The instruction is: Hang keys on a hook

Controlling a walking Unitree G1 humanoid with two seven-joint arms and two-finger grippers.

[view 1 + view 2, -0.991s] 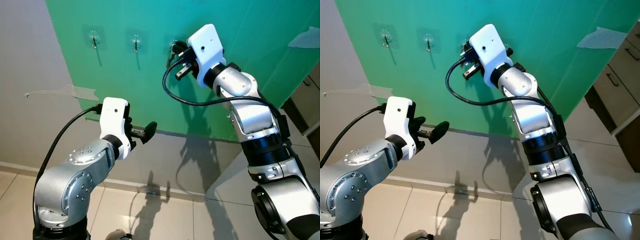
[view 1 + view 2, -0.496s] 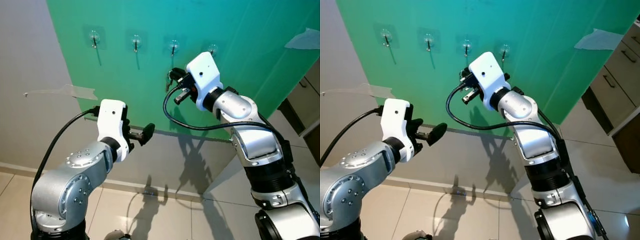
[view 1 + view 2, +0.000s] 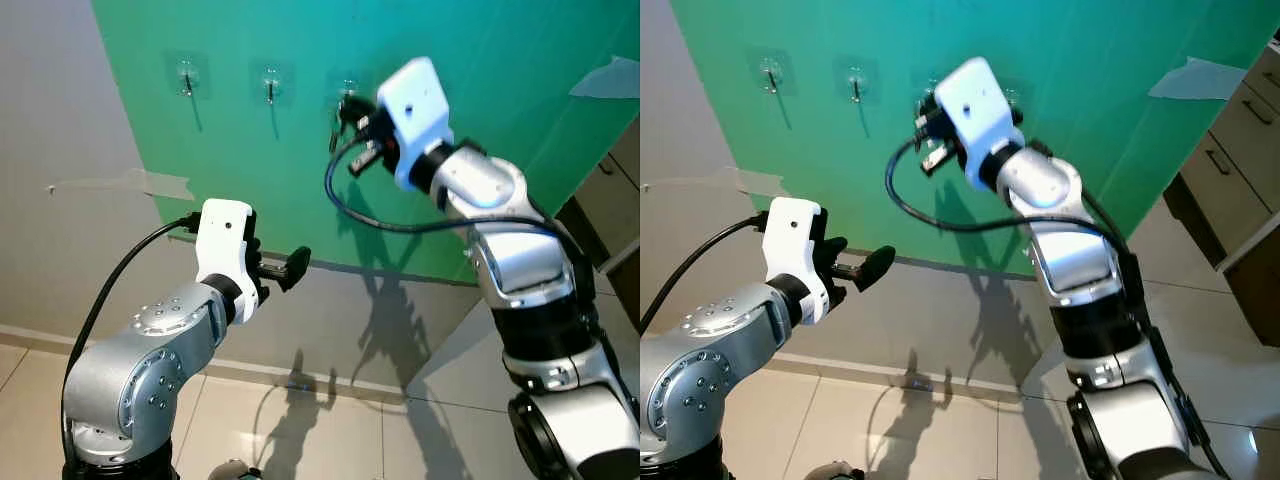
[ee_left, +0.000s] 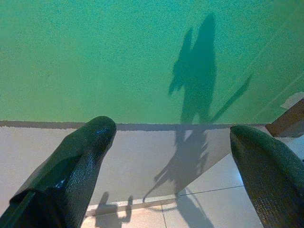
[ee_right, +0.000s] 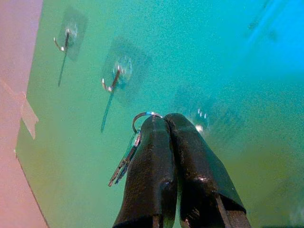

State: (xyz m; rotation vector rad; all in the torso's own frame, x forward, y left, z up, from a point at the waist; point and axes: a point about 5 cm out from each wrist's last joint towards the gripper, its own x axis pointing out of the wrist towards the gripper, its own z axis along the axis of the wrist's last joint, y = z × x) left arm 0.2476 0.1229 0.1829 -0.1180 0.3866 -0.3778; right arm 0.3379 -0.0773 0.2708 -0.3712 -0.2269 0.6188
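- I had the right end effector (image 5: 166, 124) raised against the green board (image 3: 480, 60), its two black fingers pressed together on a metal ring with keys (image 5: 124, 160) dangling from it.
- Through the right wrist camera the ring (image 5: 144, 117) stuck out just past the fingertips, near the board and close to a hook (image 5: 202, 118) on a clear pad, though I could not tell if the ring touched it; that patch was blurred.
- Two more hooks sat further along the same row, a nearer one (image 5: 113, 80) and a farther one (image 5: 64, 40), both bare.
- From the head cameras the keys (image 3: 340, 118) hung at the third hook's place, counting from my left.
- My left end effector (image 3: 285, 268) was held low in front of the grey wall (image 3: 60, 120) under the board, well away from the hooks, fingers (image 4: 80, 161) spread wide and holding nothing.
- Tape (image 3: 150, 183) stuck to the wall beside the board's edge.
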